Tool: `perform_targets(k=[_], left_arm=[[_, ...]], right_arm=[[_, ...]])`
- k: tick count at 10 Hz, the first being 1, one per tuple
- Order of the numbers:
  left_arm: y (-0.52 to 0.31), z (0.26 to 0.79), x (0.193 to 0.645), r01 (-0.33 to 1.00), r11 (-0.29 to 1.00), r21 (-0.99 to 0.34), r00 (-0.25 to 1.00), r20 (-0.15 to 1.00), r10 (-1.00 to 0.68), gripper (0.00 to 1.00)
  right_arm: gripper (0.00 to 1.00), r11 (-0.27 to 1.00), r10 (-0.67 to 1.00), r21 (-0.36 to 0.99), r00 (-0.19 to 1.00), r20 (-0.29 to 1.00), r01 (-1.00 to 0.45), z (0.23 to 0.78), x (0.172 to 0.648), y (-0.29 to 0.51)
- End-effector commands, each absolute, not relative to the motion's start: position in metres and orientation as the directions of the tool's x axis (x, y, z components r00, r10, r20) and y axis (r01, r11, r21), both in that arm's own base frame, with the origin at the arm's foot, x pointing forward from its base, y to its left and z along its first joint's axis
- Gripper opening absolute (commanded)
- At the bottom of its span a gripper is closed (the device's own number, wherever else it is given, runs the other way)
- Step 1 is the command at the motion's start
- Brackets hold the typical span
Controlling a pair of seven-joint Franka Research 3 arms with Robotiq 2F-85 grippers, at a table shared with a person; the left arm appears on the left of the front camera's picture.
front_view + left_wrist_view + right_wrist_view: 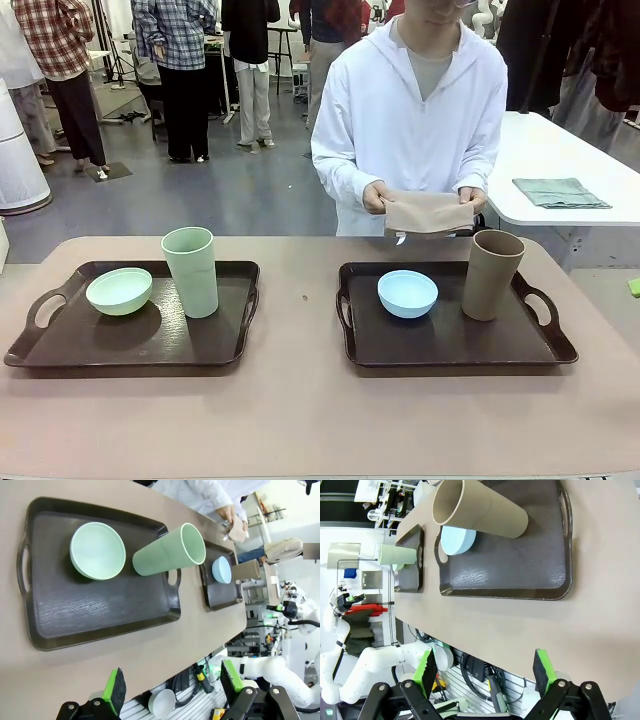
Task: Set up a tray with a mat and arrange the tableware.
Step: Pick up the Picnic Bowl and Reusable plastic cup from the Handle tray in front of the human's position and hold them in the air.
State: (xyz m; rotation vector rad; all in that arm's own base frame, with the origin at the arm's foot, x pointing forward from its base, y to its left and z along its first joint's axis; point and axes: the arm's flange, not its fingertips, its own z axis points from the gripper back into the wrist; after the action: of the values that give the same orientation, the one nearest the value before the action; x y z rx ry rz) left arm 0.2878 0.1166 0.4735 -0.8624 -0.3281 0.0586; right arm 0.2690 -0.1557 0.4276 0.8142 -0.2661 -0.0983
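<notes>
At the far edge of the tabletop [300, 420], a person's hands [376, 197] hold 1 tan mat [430, 212], its long axis running left to right, just beyond the right tray [450, 350]. That puts it nearer the right gripper [485, 666] than the left gripper [173, 680]. Both hang off the near edge, jaws apart and empty.

Count: 2 trays, 2 bowls, 2 tumblers. On the left tray [100, 345] stand the green bowl [119, 290] and green tumbler [191, 270]. The right tray carries the blue bowl [407, 293] and brown tumbler [491, 274].
</notes>
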Motion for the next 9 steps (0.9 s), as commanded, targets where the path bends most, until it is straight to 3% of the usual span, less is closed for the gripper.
perform_targets(k=[1, 9], left_arm=[[0.1187, 0.4722, 0.2877, 0.105, 0.641, -0.760, 0.945, 0.278, 0.174, 1.00], [0.1187, 0.4722, 0.2877, 0.105, 0.641, -0.760, 0.945, 0.278, 0.174, 1.00]], right_arm=[[1.00, 0.664, -0.184, 0.747, 0.958, 0.220, -0.044, 0.4276, 0.2713, -0.1567], [1.00, 0.664, -0.184, 0.747, 0.958, 0.220, -0.044, 0.4276, 0.2713, -0.1567]])
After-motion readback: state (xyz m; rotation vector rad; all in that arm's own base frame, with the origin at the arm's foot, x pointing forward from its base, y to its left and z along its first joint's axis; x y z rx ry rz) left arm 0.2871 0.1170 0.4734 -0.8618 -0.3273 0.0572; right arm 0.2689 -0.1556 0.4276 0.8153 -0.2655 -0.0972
